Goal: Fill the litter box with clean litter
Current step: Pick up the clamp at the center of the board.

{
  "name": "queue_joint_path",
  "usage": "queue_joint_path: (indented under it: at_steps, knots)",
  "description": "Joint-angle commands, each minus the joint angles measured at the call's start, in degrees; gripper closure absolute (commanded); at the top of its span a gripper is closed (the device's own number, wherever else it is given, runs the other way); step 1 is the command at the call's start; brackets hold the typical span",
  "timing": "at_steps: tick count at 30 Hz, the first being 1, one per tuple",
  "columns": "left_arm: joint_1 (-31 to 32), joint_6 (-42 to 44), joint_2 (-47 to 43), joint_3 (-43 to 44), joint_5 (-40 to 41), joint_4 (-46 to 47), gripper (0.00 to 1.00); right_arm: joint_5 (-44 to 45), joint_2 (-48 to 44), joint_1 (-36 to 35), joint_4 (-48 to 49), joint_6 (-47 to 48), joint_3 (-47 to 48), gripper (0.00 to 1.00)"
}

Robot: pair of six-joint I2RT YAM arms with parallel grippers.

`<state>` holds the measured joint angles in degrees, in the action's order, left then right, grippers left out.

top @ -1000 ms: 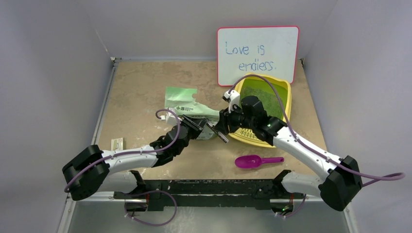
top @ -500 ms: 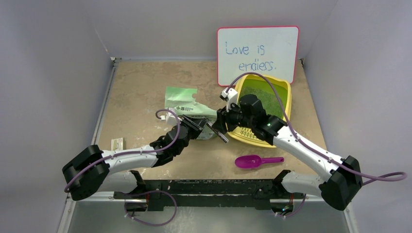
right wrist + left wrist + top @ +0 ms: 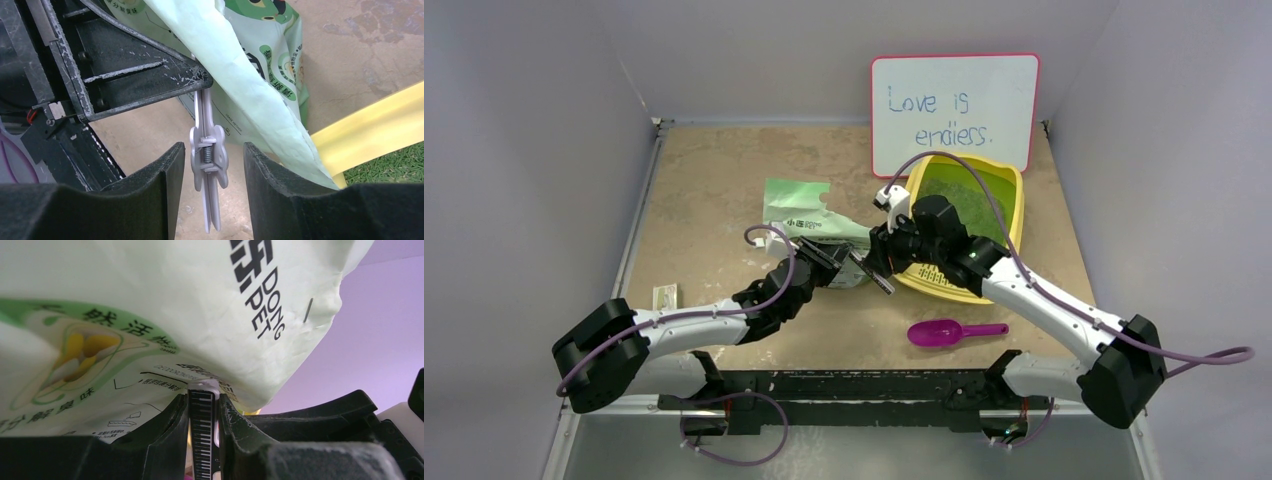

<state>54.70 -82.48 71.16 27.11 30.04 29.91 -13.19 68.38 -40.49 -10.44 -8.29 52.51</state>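
Clip handling in hand: left gripper (image 3: 202, 402) pinches the clip (image 3: 207, 160) beside the bag (image 3: 250, 85); right gripper (image 3: 214, 150), open astride it, should close squarely.

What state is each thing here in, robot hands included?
litter box: partly filled with clean litter.
bag: standing on the table, crumpled.
left gripper: shut on the clip.
clip: hanging down from that grip.
right gripper: open, fingers either side of the clip.
scoop: lying on the table, unheld.
whiteboard: upright, written on.
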Motion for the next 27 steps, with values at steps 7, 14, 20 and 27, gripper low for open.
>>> queue_joint_path:
  at_steps: [7,14,20,27]
  knots:
    - [-0.64,-0.83,-0.75,2.14,0.63,2.13,0.97,-1.99,0.11,-0.26,0.87,1.73,2.16,0.61]
    - [-0.62,-1.15,-1.00,2.14,0.70,1.53,0.77,-0.85,0.02,-0.28,0.28,2.23,2.34,0.86]
    - [-0.64,-0.74,-2.00,2.04,0.91,-0.37,0.46,0.64,-0.05,-0.24,0.61,1.60,2.20,0.92]
    - [-0.71,2.66,-4.10,1.31,0.54,-2.60,0.40,2.91,1.62,-0.22,0.93,-0.63,2.92,0.95]
